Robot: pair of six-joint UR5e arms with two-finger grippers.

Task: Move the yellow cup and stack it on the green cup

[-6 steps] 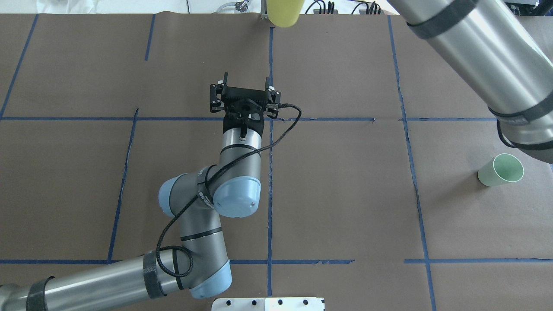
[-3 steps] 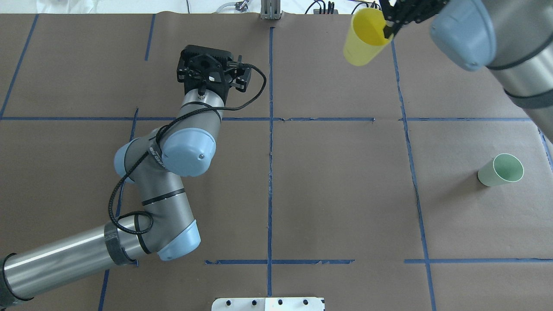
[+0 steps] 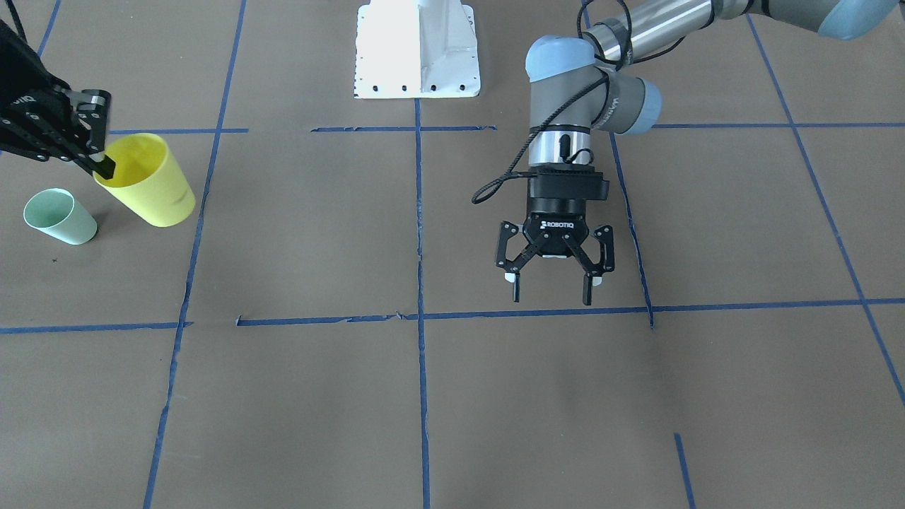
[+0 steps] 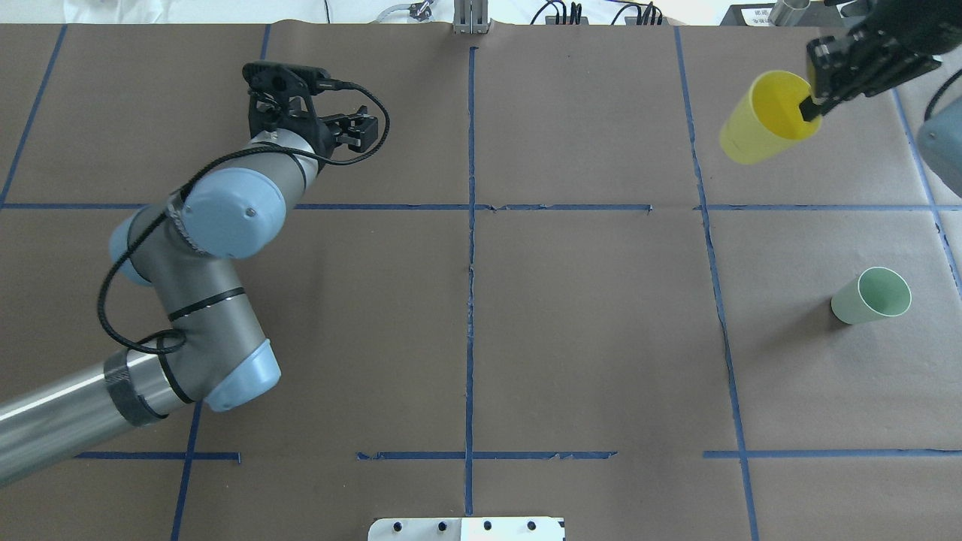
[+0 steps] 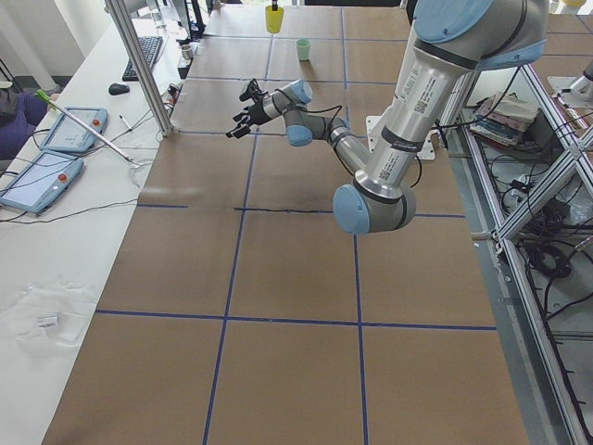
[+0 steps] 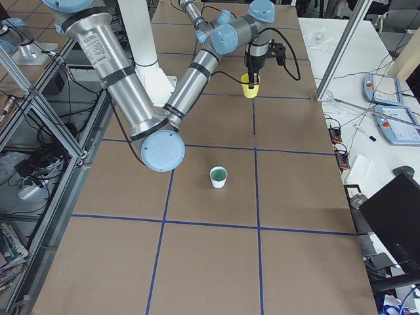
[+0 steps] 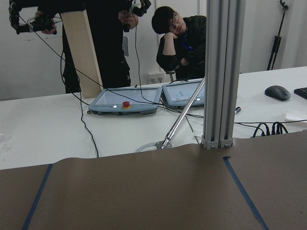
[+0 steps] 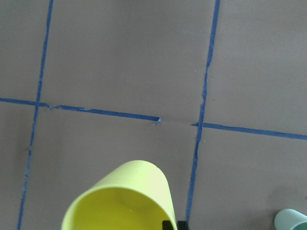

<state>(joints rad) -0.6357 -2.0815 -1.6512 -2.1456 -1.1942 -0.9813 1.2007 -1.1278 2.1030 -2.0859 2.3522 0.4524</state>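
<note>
My right gripper (image 4: 815, 96) is shut on the rim of the yellow cup (image 4: 763, 120) and holds it in the air at the far right of the table. The cup also shows in the front-facing view (image 3: 150, 185), where the right gripper (image 3: 95, 159) pinches its rim, and in the right wrist view (image 8: 124, 201). The green cup (image 4: 870, 296) stands upright on the table, nearer the robot than the yellow cup and apart from it; it shows in the front-facing view (image 3: 58, 216) too. My left gripper (image 3: 551, 286) is open and empty above the table's left half.
Blue tape lines (image 4: 470, 225) divide the brown table cover. A white base plate (image 3: 417, 49) sits at the robot's edge. A metal post (image 7: 218, 72) stands at the far edge, with operators and tablets (image 7: 127, 99) beyond it.
My right gripper has carried the yellow cup to the right and a little nearer the green cup. My left arm has drawn back to the left, away from the middle.
</note>
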